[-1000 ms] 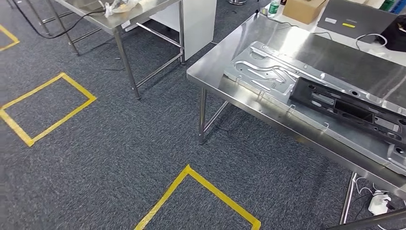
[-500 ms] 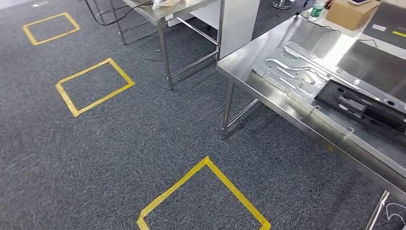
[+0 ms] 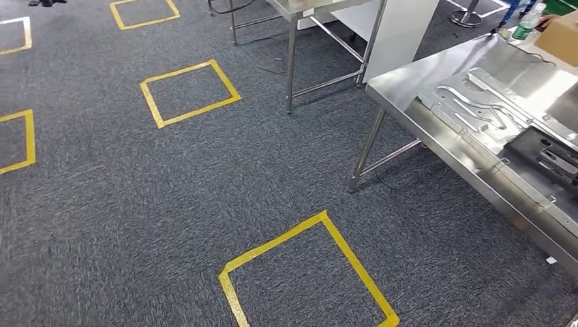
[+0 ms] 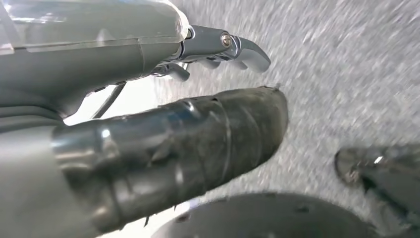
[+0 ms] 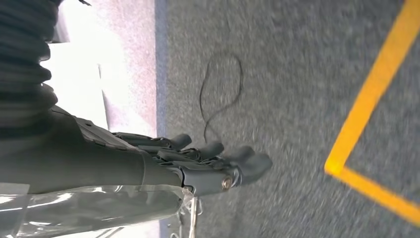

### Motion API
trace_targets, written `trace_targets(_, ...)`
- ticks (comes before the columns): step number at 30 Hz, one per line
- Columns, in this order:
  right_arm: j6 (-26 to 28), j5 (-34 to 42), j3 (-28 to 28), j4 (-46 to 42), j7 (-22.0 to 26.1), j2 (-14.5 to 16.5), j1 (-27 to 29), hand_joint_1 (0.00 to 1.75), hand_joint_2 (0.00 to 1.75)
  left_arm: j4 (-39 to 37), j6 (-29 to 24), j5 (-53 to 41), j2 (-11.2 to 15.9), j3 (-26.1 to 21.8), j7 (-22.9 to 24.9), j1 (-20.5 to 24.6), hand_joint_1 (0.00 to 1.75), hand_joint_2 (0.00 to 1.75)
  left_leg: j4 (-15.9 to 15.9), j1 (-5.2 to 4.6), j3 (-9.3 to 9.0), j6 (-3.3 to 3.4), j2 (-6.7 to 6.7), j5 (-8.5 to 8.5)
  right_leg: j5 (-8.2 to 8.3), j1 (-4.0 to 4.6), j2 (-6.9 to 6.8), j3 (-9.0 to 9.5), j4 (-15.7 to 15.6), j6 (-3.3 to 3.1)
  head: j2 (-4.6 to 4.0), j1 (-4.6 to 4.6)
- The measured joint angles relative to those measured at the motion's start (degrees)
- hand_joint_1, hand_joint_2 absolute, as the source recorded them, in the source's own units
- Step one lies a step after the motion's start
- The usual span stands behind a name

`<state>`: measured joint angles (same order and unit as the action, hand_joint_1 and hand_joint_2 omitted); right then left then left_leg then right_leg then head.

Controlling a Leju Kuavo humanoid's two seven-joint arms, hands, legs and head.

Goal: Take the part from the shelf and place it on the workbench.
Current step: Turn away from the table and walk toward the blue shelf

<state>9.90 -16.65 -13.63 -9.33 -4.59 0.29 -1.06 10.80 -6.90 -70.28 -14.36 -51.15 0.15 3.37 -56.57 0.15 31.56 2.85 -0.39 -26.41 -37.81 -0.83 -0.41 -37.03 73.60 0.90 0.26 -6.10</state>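
Note:
The steel workbench [image 3: 436, 129] stands at the right of the head view. On it lies a silver stamped metal plate [image 3: 477, 102], and a black part [image 3: 549, 153] rests on the plate's near end, cut off by the picture's edge. My left hand [image 4: 208, 124] hangs over the grey carpet, thumb and fingers apart, holding nothing. My right hand [image 5: 198, 163] also hangs over the carpet with its fingers stretched out loosely and nothing in them.
Yellow tape squares [image 3: 189, 92] mark the grey carpet, one close in front [image 3: 307, 272]. A second steel table [image 3: 320, 7] and a white panel [image 3: 402, 27] stand at the back. A bottle [image 3: 526, 24] and a cardboard box [image 3: 562, 34] sit at the workbench's far end.
The camera has swung to the left: the workbench has slid toward the picture's right edge and more tape squares have come into sight on the left.

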Motion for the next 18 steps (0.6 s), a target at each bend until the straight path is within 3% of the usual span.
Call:
trace_targets(2, -0.3, 0.2, 0.2, 0.0, -0.1, 0.0, 0.0, 0.00, 1.75, 0.0, 0.0, 0.1, 0.0, -0.2, 0.0, 0.0, 0.00, 0.00, -0.6, -0.22, 2.24, -0.09, -1.65, 1.38, 2.38, 0.26, 0.50, 2.73, -1.1, -0.50, 0.01, 0.00)
trace_targets(4, -0.5, 0.3, 0.6, 0.0, -0.3, -0.1, -0.1, 0.00, 1.75, 0.0, 0.0, 0.1, 0.0, -0.4, 0.0, 0.0, 0.00, 0.00, -1.3, -0.26, 4.21, -0.39, -3.20, 2.56, 4.97, 0.54, 2.61, 8.39, -8.5, -1.37, 0.02, -0.02)
trace_targets(6, -0.5, 0.3, 0.9, 0.0, -0.4, -0.2, -0.1, 0.00, 1.75, 0.0, -0.1, 0.2, -0.1, -0.5, -0.1, 0.0, 0.00, 0.87, -1.7, -0.35, 5.38, -0.88, -4.49, 3.55, 4.54, 0.71, 4.70, 12.61, -15.4, -2.02, 0.02, 0.00)
trace_targets(8, -0.5, 0.4, 1.0, 0.1, -0.6, -0.3, -0.1, 0.00, 1.75, 0.0, -0.1, 0.1, -0.2, -0.6, -0.5, 0.1, 0.00, 1.75, -1.4, -0.37, 5.73, -1.51, -5.58, 4.49, 3.98, 0.82, 4.42, 13.39, -17.9, -2.24, 0.02, 0.00)
trace_targets(10, -0.6, 0.9, 1.2, 0.1, -1.1, -0.2, -0.3, 0.00, 1.75, 0.0, -0.2, 0.2, -0.2, -0.7, -0.7, 0.0, 0.00, 1.75, -0.8, -0.36, 5.72, -1.36, -6.04, 3.19, 4.38, 0.79, 3.60, 13.12, -18.4, -2.08, 0.01, 0.00)
trace_targets(12, -0.6, 1.3, 1.6, 0.0, -1.8, -0.2, -0.3, 0.00, 1.75, 0.0, -0.3, 0.5, -0.2, -0.8, -0.1, -0.1, 0.00, 0.87, -0.6, -0.43, 5.85, -1.04, -5.90, 0.82, 4.95, 0.66, 3.13, 12.82, -18.8, -1.86, 0.00, 0.01)
trace_targets(14, -0.6, 1.4, 2.0, 0.1, -2.0, -0.1, -0.4, 0.00, 1.75, 0.0, -0.6, 0.8, -0.1, -1.0, 0.3, -0.3, 0.00, 0.00, -0.4, -0.44, 6.09, -1.12, -5.83, 0.80, 5.66, 0.61, 2.85, 12.38, -18.7, -1.92, 0.00, 0.01)
trace_targets(18, -0.4, 0.5, 2.3, 0.1, 0.3, -0.1, -0.3, 0.00, 1.75, 0.0, -1.9, 0.8, 0.0, -1.2, -1.2, -0.3, 0.00, 0.00, -0.2, -0.42, 6.30, -0.55, -5.83, 3.46, 6.33, 0.64, 2.80, 11.90, -18.2, -1.97, 0.00, 0.01)
